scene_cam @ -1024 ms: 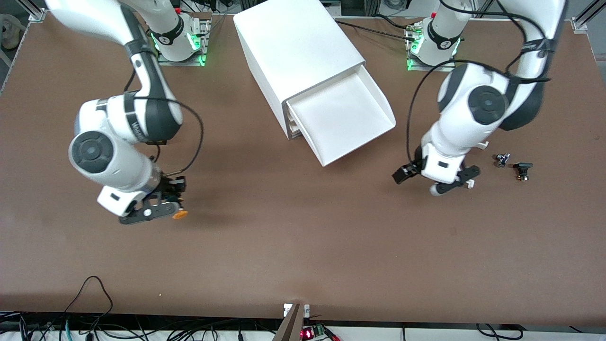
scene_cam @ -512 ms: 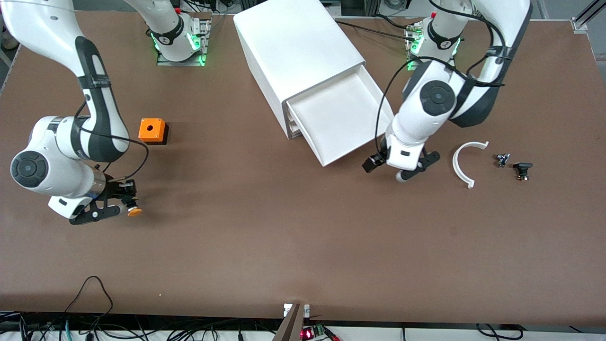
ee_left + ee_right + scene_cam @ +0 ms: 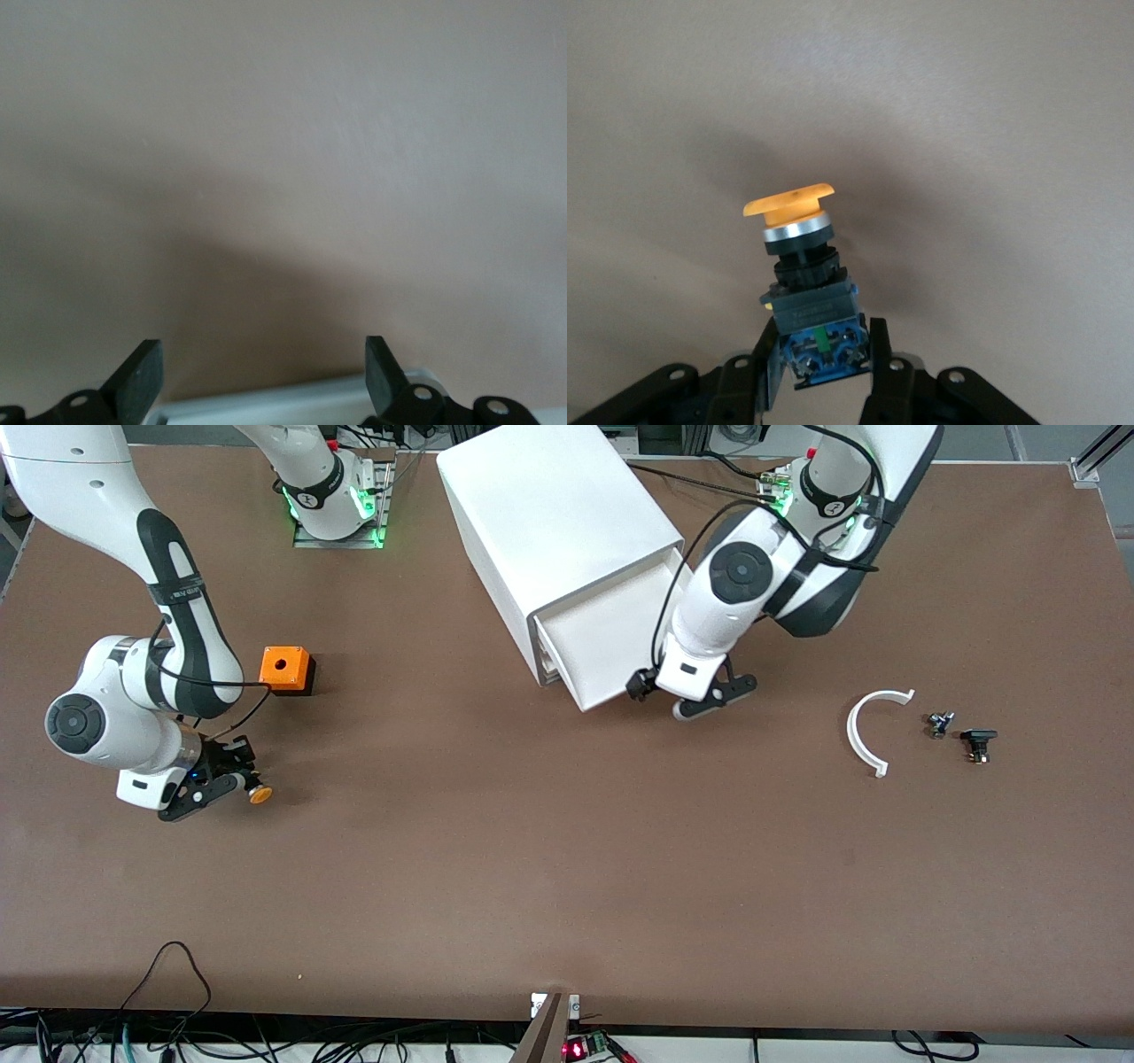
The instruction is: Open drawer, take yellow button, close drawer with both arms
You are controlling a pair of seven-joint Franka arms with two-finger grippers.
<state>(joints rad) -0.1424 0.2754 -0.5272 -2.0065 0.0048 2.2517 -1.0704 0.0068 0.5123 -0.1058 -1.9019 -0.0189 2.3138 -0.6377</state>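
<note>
in right jaws, orange-capped button [image 3: 806, 283]

The bench [image 3: 549, 868] is brown, smooth and matt. The cabinet [image 3: 549, 522] and its drawer [image 3: 602, 646] look like smooth white plastic with a soft shine. The button [image 3: 806, 266] has a shiny orange plastic cap, a bright metal ring under it and a dark plastic body. The fingers [image 3: 890, 385] holding it are matt black plastic. The cube [image 3: 284, 670] is matt orange plastic.
</note>
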